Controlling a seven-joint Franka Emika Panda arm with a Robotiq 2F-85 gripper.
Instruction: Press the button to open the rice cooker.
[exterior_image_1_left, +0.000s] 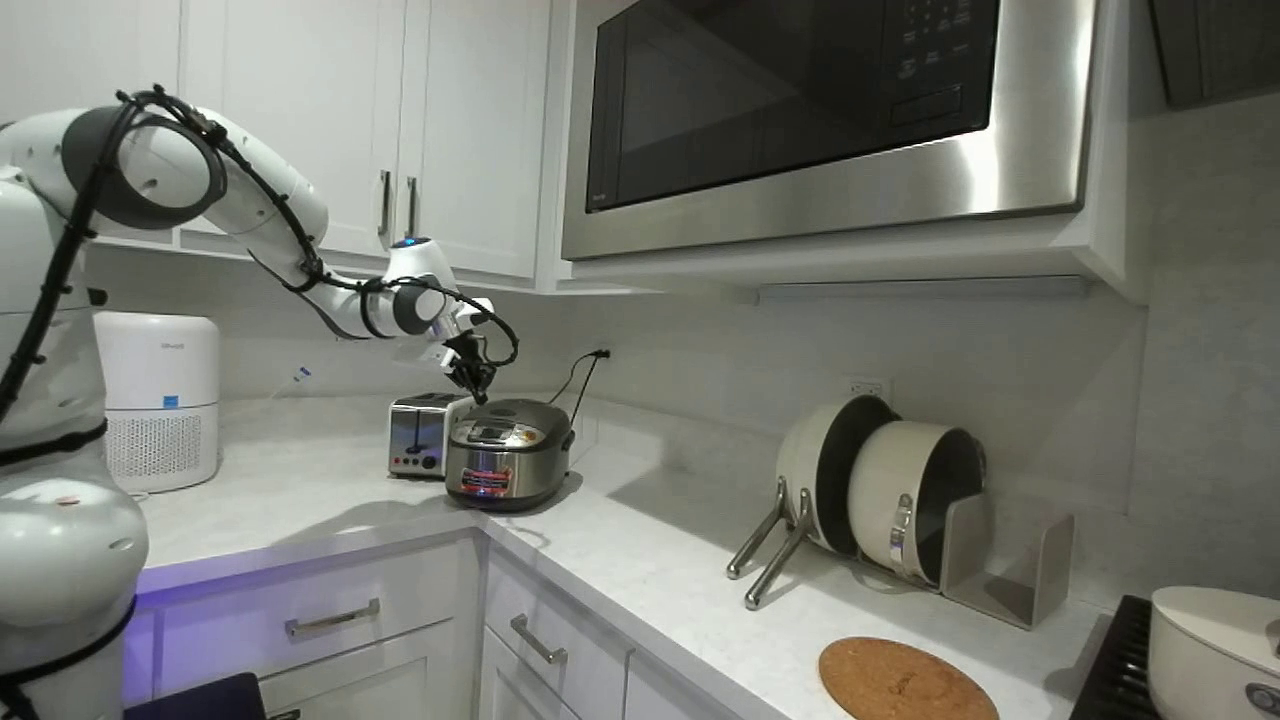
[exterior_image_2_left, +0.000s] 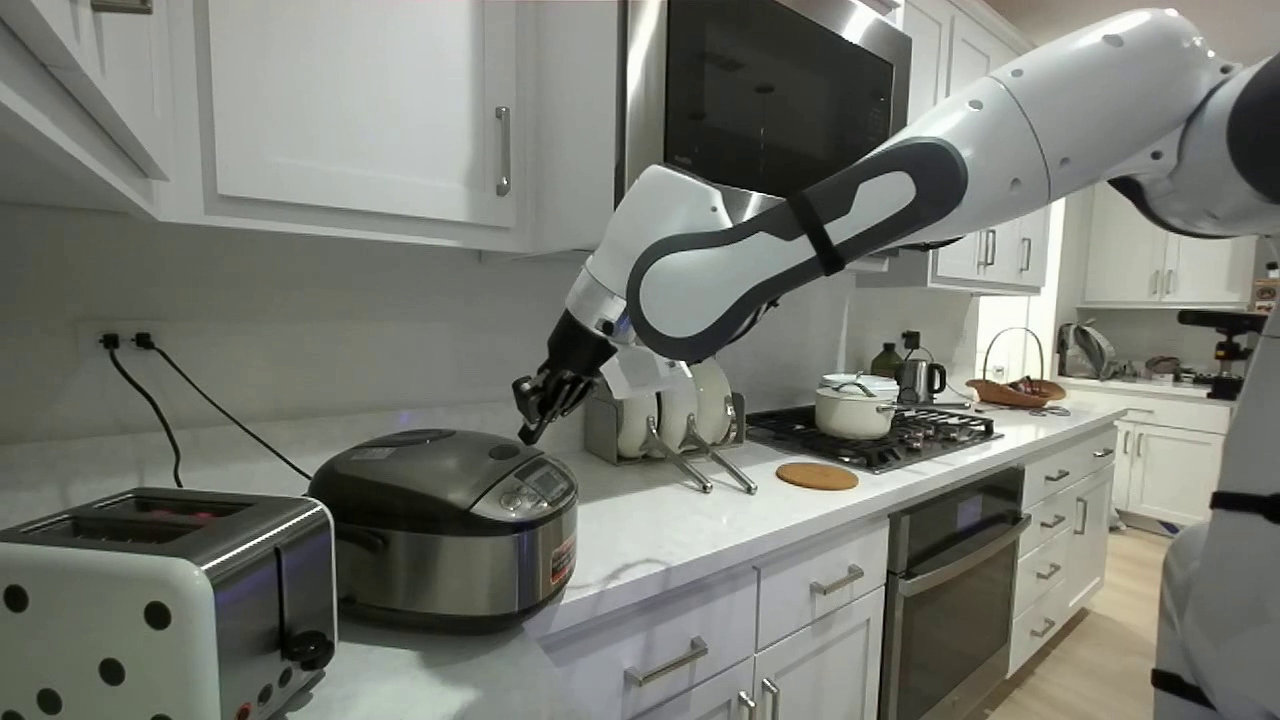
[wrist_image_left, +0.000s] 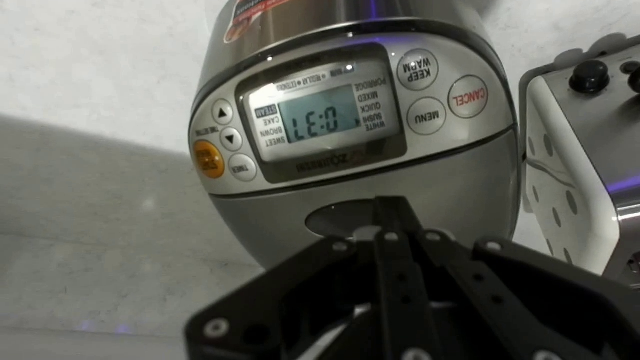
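Observation:
The rice cooker stands on the counter in both exterior views (exterior_image_1_left: 520, 475) (exterior_image_2_left: 430, 570), with a steel-coloured body and a dark lid, which is down. In the wrist view its control panel (wrist_image_left: 320, 117) shows upside down, with a lit display. An oval button (wrist_image_left: 336, 220) lies on the lid behind the panel; it also shows in an exterior view (exterior_image_2_left: 503, 452). My gripper (wrist_image_left: 395, 207) is shut with nothing between the fingertips. Its tips (exterior_image_2_left: 530, 436) are just above the lid beside the oval button and hide part of it in the wrist view. I cannot tell whether they touch.
A silver toaster (exterior_image_1_left: 420, 440) with a dotted white side (exterior_image_2_left: 110, 620) stands close beside the cooker. Black power cords (exterior_image_2_left: 225, 410) run to the wall behind. Pans (exterior_image_1_left: 905, 490) in a rack and a cork mat (exterior_image_1_left: 905, 680) are farther along. A white cylindrical appliance (exterior_image_1_left: 160, 360) stands near the arm.

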